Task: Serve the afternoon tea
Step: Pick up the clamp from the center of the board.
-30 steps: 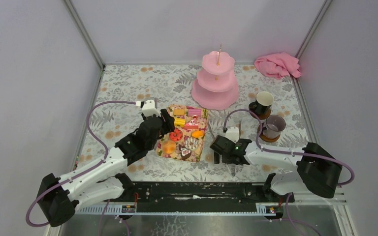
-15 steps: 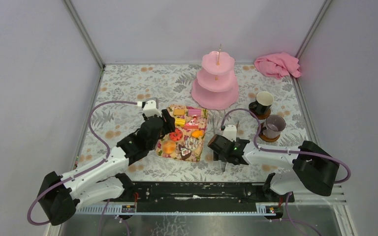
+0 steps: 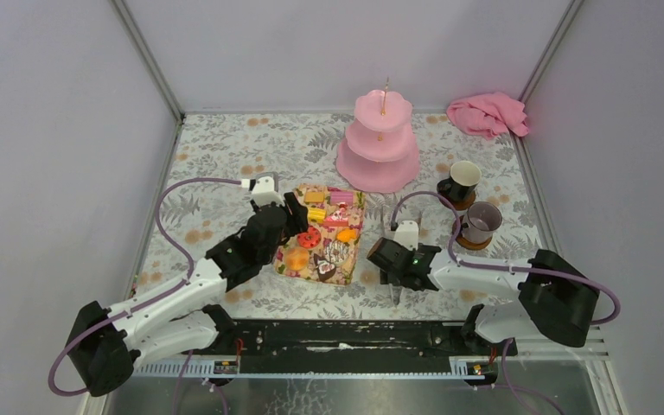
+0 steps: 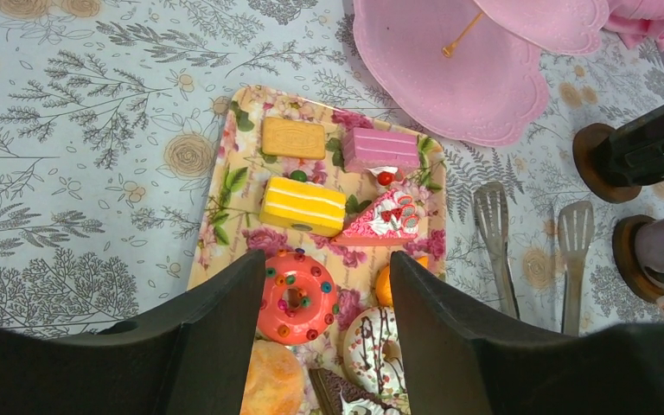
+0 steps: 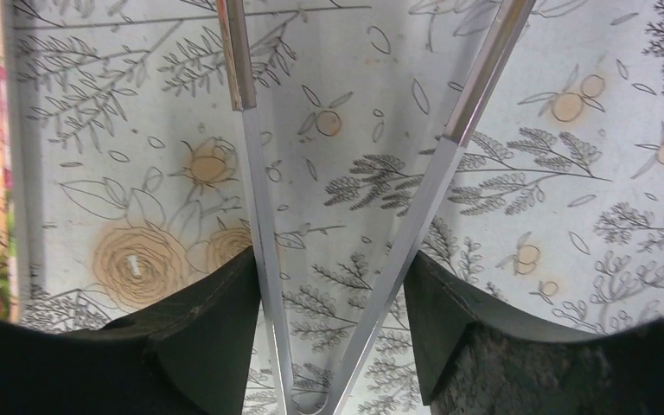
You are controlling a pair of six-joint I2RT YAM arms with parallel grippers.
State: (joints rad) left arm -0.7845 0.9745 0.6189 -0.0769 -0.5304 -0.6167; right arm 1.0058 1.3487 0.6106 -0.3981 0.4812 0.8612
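Several toy cakes lie on the floral tray (image 3: 284,268): a red doughnut (image 4: 296,294), a yellow slice (image 4: 303,206), a pink slice (image 4: 380,149) and a white doughnut (image 4: 372,346). My left gripper (image 4: 327,264) is open and empty, hovering over the red doughnut; it also shows in the top view (image 3: 298,214). My right gripper (image 3: 384,259) is shut on metal tongs (image 5: 233,52), one finger against each arm (image 5: 333,259). The tong tips (image 4: 493,216) point toward the pink three-tier stand (image 3: 379,147). The black mug (image 3: 460,181) and grey mug (image 3: 482,223) stand on coasters at the right.
A pink cloth (image 3: 487,115) lies crumpled in the back right corner. The floral tablecloth (image 3: 225,147) covers the table between grey side walls. The stand's bottom tier (image 4: 450,78) is just beyond the tray's far edge.
My right gripper has shifted a little left toward the tray, carrying the tongs. The left gripper has stayed over the cakes, still open.
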